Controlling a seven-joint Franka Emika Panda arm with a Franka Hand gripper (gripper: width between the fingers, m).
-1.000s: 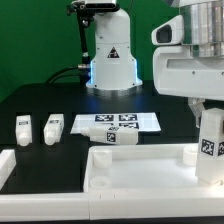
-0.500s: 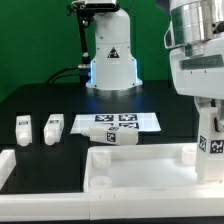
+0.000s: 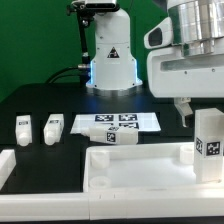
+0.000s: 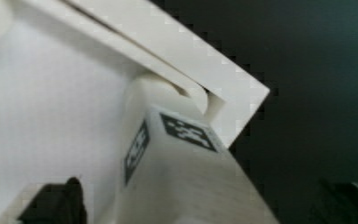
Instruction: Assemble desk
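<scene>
Though fingers [image 4: 59, 202] stand wide apart, gripping nothing, leg [image 4: 179, 160] sits between them, long axis upright, at corner of slab [image 4: 51, 100].

Tabletop [image 3: 140, 172]: white slab, lying flat, lower middle to lower right of the exterior view.

Corner leg [image 3: 208, 148]: white block, upright at the tabletop's right end, tag facing the camera. In the wrist view the corner leg [image 4: 179, 150] meets the tabletop [image 4: 51, 90] near one corner, two tagged faces visible.

Lying leg [image 3: 112, 138]: on its side, centre, just behind the tabletop.

Far-left leg [image 3: 22, 128] and second leg [image 3: 52, 128]: lying down, side by side, not touching, middle left.
</scene>
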